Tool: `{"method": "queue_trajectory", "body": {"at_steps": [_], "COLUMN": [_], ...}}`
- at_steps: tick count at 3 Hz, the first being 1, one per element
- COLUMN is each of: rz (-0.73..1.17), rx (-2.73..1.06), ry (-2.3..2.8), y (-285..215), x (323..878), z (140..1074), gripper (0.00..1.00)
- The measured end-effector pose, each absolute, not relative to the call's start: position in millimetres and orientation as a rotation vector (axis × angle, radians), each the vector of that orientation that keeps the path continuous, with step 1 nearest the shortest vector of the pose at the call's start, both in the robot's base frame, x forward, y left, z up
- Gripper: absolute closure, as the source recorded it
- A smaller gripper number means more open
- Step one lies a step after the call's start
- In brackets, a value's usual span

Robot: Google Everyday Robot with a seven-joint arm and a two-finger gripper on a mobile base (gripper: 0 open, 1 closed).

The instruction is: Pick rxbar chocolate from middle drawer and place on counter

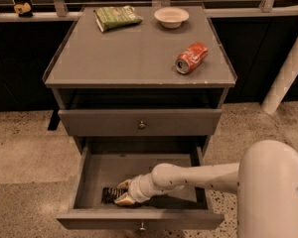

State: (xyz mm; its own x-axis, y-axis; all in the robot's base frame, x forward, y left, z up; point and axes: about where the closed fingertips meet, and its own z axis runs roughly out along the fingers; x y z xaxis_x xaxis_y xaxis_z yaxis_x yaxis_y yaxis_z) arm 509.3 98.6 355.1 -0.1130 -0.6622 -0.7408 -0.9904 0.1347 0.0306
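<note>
So, tool [122, 192]: fingers apart, down inside middle drawer [89, 219]
rxbar chocolate [108, 195]: between the fingertips, sticking out past them
worktop [134, 53]: tool well below it

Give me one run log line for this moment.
stage: pick | gripper: in open middle drawer, at rxbar chocolate | rxbar chocolate: on drawer floor | counter: bar not yet there

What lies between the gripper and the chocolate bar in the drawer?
Nothing shows there. In the camera view, the gripper, low inside the open drawer, reaches the chocolate bar.
</note>
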Motion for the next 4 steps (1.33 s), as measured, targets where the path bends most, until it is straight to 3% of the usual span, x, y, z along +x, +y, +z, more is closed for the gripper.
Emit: {"method": "queue_trajectory", "body": {"at_steps": [3, 4], "rz": [0.664, 0.546], "rx": [-1.607, -1.585], "ry": [1.786, 1.746], "y": [90.3, 66.8], "x": [497.8, 505.4], "z": [419.0, 472.0], "gripper": [1.00, 1.00]}}
